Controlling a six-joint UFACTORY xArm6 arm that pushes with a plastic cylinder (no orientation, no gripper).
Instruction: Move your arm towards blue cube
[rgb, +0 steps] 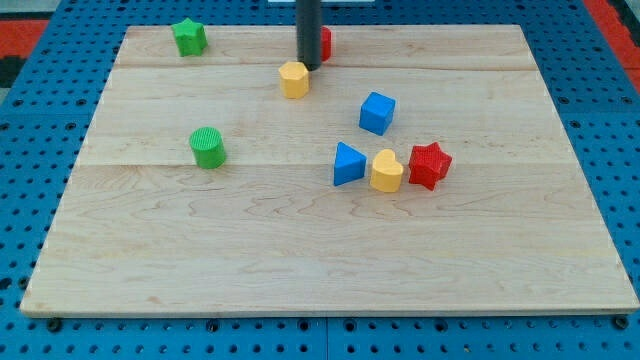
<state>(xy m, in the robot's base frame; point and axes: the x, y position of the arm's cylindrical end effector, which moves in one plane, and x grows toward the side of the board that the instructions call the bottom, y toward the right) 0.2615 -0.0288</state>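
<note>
The blue cube sits on the wooden board, right of centre. My tip is the lower end of a dark rod coming down from the view's top. It stands up and to the left of the blue cube, well apart from it. It is right beside a yellow hexagonal block, at that block's upper right edge. A red block is partly hidden behind the rod.
A blue triangular block, a yellow heart-shaped block and a red star block sit in a row below the blue cube. A green cylinder is at the left. A green star block is at the top left.
</note>
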